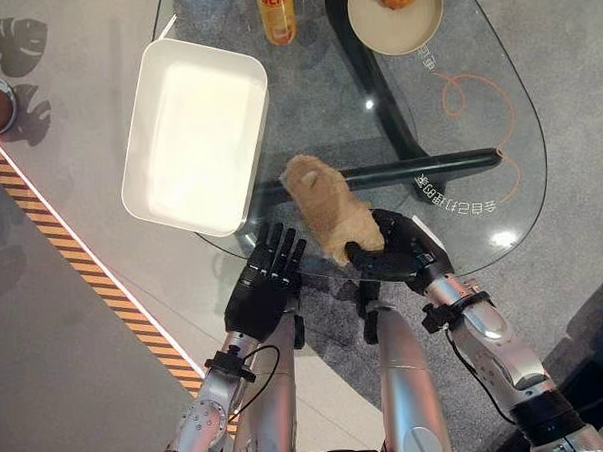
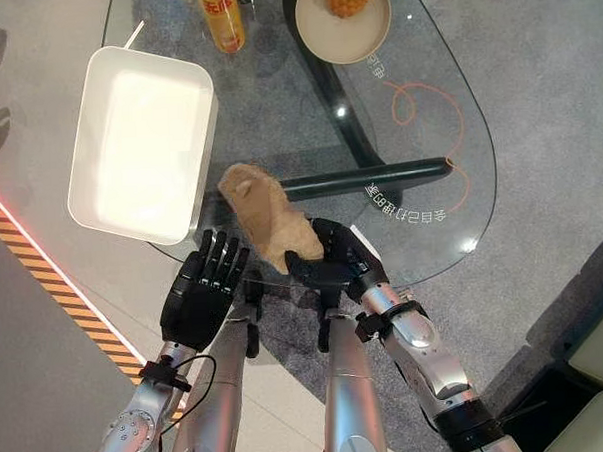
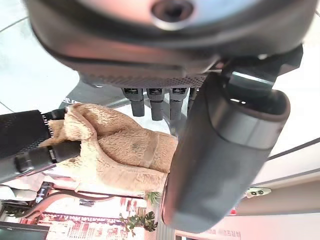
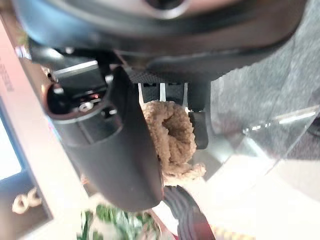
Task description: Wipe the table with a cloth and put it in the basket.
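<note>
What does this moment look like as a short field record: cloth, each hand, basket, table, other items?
cloth: tan fluffy cloth, held in the air above the table's near edge, one end gripped
right hand: right hand curled round the cloth's near end
left hand: left hand open, fingers straight, at the table's near edge beside the cloth
basket: white rectangular basket, on the robot's left part of the table, nothing in it
table: clear glass table with dark frame beneath
other items: orange bottle; cream round plate holding a yellow fruit

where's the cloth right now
The tan cloth is in the air above the glass table's near edge, pinched by the right robot hand, just right of the white basket.
</note>
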